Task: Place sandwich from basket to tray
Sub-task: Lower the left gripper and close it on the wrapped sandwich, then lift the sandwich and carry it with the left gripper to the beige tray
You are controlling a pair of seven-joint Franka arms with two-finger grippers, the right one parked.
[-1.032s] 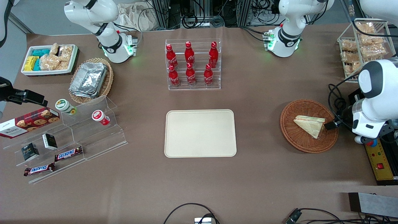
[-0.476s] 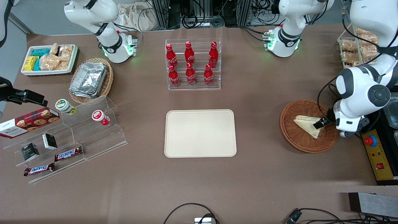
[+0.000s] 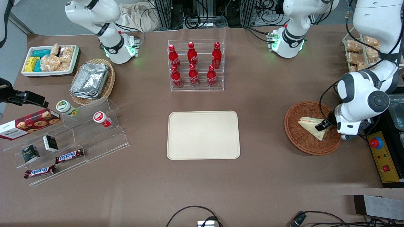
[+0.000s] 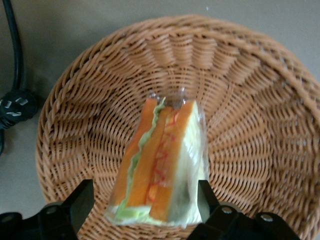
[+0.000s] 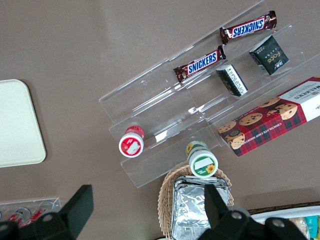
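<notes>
Gripper (image 4: 145,210) spread over the sandwich (image 4: 162,165) in the basket (image 4: 250,100)

Its fingers (image 4: 80,202) straddle the wedge's wide end, apart from the wrap on both sides. To grip well, it should probably lower squarely and close gently across the bread faces, so the slick wrap does not slip. Outward lie the basket's rim, brown table (image 3: 268,101), and the tray (image 3: 203,135) well apart toward the parked arm.
</notes>
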